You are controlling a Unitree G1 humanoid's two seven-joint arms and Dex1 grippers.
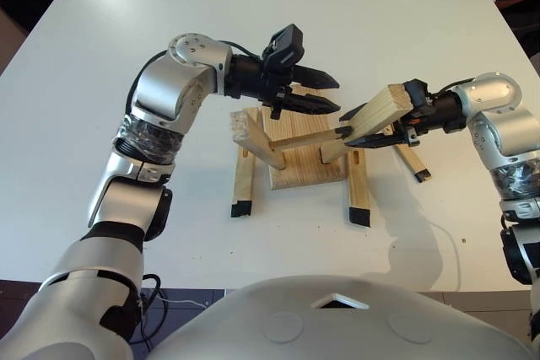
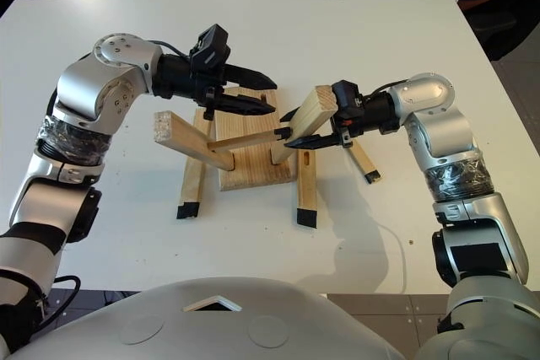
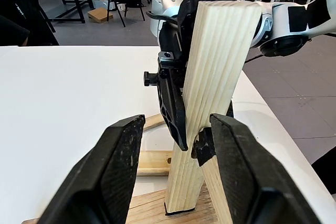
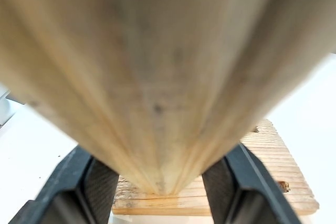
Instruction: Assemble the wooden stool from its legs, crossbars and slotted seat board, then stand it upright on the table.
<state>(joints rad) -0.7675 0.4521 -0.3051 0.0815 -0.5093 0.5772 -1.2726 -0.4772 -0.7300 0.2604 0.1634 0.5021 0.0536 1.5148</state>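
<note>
Leg (image 4: 157,77) hides seat board (image 4: 283,182) (mostly), perhaps touching it

The table (image 1: 76,65) is plain white. The seat board (image 1: 308,172) is pale natural wood with fine parallel grain lines. The held leg (image 3: 215,77) shows the same pale wood, with straight lengthwise grain stripes. The left leg (image 1: 243,181) and right leg (image 1: 358,187), lying toward the table's near edge, are pale wood with black end caps. The left gripper (image 1: 336,97) and right gripper (image 2: 288,131) have matte black fingers.
</note>
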